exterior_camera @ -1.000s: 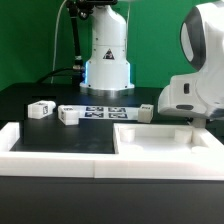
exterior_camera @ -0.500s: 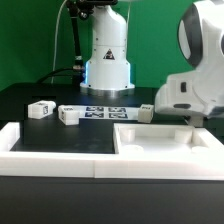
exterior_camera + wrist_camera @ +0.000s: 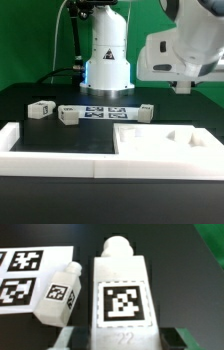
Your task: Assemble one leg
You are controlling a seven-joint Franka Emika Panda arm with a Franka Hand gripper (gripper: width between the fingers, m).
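1. One leg (image 3: 122, 297) is clamped in the pincer (image 3: 183, 86), which hangs in the upper right of the exterior frame, well above the counter (image 3: 30, 95). The wrist view shows the tagged face of the leg, with its peg end pointing away from the camera.
2. A spare leg (image 3: 145, 112) lies on the counter just beside the marker board (image 3: 105, 112).
3. The grip seems to sit near one end of the post. A small slip or tilt there would throw the peg off line with a corner hole in the panel (image 3: 150, 146), and the peg could then jam or scrape the rim.
4. Coming down carelessly over the centre of the frame could knock the spare leg.
5. In the exterior view the held leg shows just below the arm's white housing. In the wrist view the fingers are cut off at the picture's edge, so how deep they bite cannot be told. Which hole is meant cannot be told either.
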